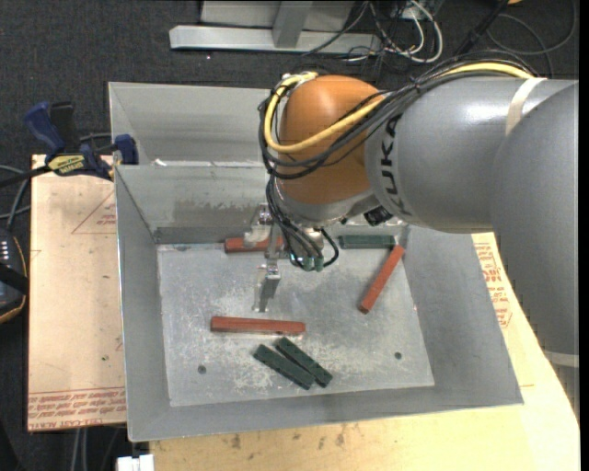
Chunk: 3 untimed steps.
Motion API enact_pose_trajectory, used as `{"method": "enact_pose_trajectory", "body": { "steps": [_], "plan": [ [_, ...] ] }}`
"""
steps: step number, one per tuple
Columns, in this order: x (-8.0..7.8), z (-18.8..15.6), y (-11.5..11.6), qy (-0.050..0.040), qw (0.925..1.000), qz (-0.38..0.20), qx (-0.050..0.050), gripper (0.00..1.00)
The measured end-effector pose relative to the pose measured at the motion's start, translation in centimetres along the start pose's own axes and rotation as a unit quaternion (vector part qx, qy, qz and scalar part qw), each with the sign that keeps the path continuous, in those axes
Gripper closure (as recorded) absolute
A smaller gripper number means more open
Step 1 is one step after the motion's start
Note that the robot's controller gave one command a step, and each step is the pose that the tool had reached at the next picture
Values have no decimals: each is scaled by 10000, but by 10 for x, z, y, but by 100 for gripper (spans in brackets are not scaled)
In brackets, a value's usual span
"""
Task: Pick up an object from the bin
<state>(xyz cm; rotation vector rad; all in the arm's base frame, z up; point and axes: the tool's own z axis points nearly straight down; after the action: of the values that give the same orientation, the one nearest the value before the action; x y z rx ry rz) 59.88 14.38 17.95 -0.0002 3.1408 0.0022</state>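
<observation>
While the pincer, grip unreadable, hangs over the scuffed grey bin, the nearest red bar lies nine-to-three o'clock.

We take this for a robotics lab. Over the grey metal bin, from its right, reaches a heavy grey industrial arm with an orange cover and yellow and black wrist cables looped round it. Beyond the bin, loose floor cables and a flat metal stand base lie on dark carpet.
</observation>
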Motion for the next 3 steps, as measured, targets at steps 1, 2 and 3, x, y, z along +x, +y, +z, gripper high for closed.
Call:
{"method": "enact_pose_trajectory", "body": {
  "steps": [1, 2, 3],
  "plan": [
    [0, 0, 0, 0, 10000, 3, 0, 0],
    [33, 69, -19, -15, 10000, 45, -4, 0],
    [38, 89, -24, 30, 9990, 448, 4, 0]
  ]
}}
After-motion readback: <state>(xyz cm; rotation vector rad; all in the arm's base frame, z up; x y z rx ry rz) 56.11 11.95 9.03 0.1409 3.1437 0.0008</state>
